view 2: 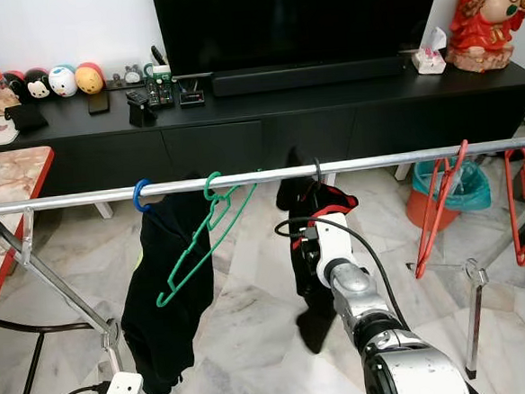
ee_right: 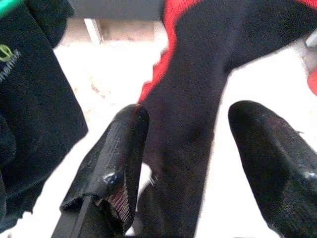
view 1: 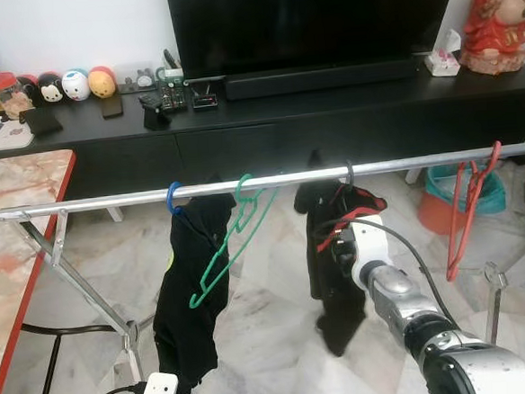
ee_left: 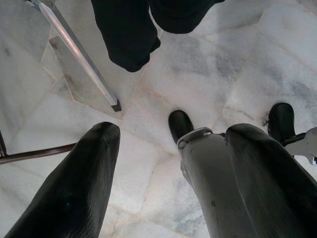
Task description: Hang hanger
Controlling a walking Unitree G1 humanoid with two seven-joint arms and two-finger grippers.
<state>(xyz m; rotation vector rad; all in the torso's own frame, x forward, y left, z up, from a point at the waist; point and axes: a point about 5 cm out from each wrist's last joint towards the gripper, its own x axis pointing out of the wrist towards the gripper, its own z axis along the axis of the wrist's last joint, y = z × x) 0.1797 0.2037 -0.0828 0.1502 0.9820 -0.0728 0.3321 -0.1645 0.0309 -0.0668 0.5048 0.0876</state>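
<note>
A silver rail (view 1: 109,200) crosses the room at chest height. On it hang a blue hook with a black garment (view 1: 186,292), an empty green hanger (view 1: 234,239), a black hanger (view 1: 348,173) carrying a black-and-red garment (view 1: 327,283), and red hangers (view 1: 472,202) at the right. My right gripper (ee_right: 188,116) is raised to the black-and-red garment just under the rail. It is open, and the cloth hangs between its fingers (ee_right: 119,148). My left gripper (ee_left: 173,133) hangs low and open, pointing at the marble floor.
A black TV cabinet (view 1: 329,116) with a TV and small items runs behind the rail. A marble table with a red edge (view 1: 16,223) stands at the left. The rack's slanted leg (view 1: 75,287) is below left; a red bin with a teal liner (view 1: 447,189) sits at the right.
</note>
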